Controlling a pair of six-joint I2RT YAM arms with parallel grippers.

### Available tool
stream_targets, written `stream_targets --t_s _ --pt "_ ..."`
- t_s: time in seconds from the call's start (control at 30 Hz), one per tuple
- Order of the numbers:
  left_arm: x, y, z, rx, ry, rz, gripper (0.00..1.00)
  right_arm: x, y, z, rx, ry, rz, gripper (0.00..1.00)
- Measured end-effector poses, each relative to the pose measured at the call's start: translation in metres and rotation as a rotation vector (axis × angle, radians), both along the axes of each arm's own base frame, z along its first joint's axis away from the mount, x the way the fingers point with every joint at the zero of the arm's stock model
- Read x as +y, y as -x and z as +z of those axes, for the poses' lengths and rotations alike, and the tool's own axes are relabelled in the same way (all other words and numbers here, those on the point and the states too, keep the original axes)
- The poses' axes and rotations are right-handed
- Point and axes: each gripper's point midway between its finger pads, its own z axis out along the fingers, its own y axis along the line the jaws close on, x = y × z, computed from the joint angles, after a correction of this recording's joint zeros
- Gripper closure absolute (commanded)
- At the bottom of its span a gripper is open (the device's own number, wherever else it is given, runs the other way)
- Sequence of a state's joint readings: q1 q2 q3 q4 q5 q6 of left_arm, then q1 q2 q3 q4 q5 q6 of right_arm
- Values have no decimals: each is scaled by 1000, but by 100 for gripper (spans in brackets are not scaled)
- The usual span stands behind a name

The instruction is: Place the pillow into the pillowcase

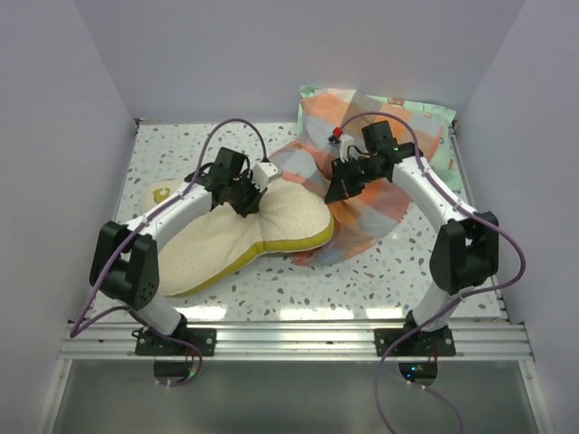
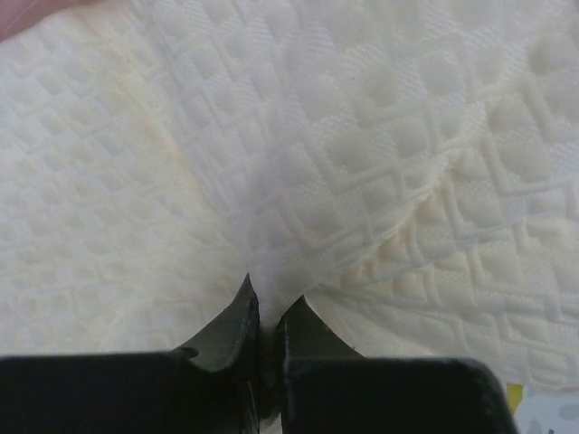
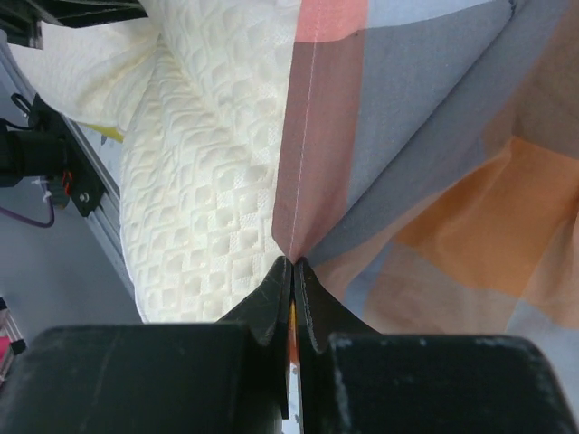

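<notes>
The cream-yellow quilted pillow [image 1: 244, 237] lies at the table's middle left, its right end against the plaid pillowcase [image 1: 380, 203]. My left gripper [image 1: 246, 206] is shut on a pinch of the pillow's top cover [image 2: 271, 271], which puckers around the fingertips. My right gripper [image 1: 336, 192] is shut on the pillowcase's hemmed edge [image 3: 312, 136] and holds it up just above the pillow's end [image 3: 208, 208]. The pillowcase spreads behind and to the right of the right gripper.
A mint-green cartoon-print pillow [image 1: 425, 113] leans at the back right, partly under the pillowcase. A small red-tipped object [image 1: 336, 136] sits by the right arm's wrist. White walls close the speckled table [image 1: 172, 154] on three sides.
</notes>
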State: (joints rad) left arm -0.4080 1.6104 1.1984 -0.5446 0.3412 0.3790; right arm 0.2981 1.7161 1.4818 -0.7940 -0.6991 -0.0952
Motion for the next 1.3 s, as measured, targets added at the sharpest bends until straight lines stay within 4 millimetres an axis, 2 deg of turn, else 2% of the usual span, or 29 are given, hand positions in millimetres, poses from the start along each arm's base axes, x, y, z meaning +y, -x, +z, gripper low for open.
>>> stream_targets --t_s 0.2,0.33,0.37,0.4,0.43,0.57,0.63,0.7,0.73,0.77,0.83,0.87,0.93,1.0,1.03,1.07,1.1,1.13,1.2,1.23,1.3 --pt "18 -22 -19 -78 -98 161 100 21 -13 6 -1 -15 12 100" --pt "24 -30 -37 -72 -123 254 100 31 -10 -1 23 -10 24 100" --pt "23 -31 -38 -65 -115 265 82 33 -10 -2 30 -9 21 100" --pt "21 -31 -39 -59 -103 264 73 34 -10 -2 34 -12 16 100" --pt "18 -30 -38 -50 -85 254 61 36 -10 -2 39 -15 12 100" --pt "6 -18 -24 -54 5 138 29 41 -14 -8 72 -17 -10 100" --pt "2 1 -5 -97 49 21 17 41 -16 -15 96 -7 -25 100" --pt "-2 20 22 -182 91 -105 16 40 -17 -20 115 1 -38 100" --pt "-4 29 37 -233 111 -166 9 41 -17 -21 120 2 -44 100" --pt "-8 37 50 -284 127 -225 7 41 -17 -21 125 1 -48 100" --pt "-19 48 65 -350 152 -313 7 42 -19 -20 124 -6 -56 100" --pt "-28 53 65 -377 158 -352 6 43 -20 -19 124 -9 -59 100" --pt "-42 64 50 -377 152 -409 6 44 -20 -19 130 -12 -66 100" --pt "-55 77 24 -366 130 -457 4 44 -20 -19 134 -14 -70 100" --pt "-58 83 7 -352 104 -479 4 44 -19 -20 138 -12 -71 96" --pt "-60 90 -8 -337 78 -499 4 44 -18 -21 142 -11 -72 87" --pt "-62 94 -23 -325 48 -519 5 43 -17 -23 149 -9 -72 74" --pt "-62 97 -37 -312 23 -531 19 42 -15 -25 156 -4 -72 51" --pt "-63 92 -57 -299 -24 -539 37 38 -10 -31 166 20 -64 34" --pt "-64 86 -64 -296 -45 -536 54 32 -9 -35 169 39 -65 28" --pt "-66 77 -71 -289 -68 -528 70 19 -2 -45 177 85 -73 28"
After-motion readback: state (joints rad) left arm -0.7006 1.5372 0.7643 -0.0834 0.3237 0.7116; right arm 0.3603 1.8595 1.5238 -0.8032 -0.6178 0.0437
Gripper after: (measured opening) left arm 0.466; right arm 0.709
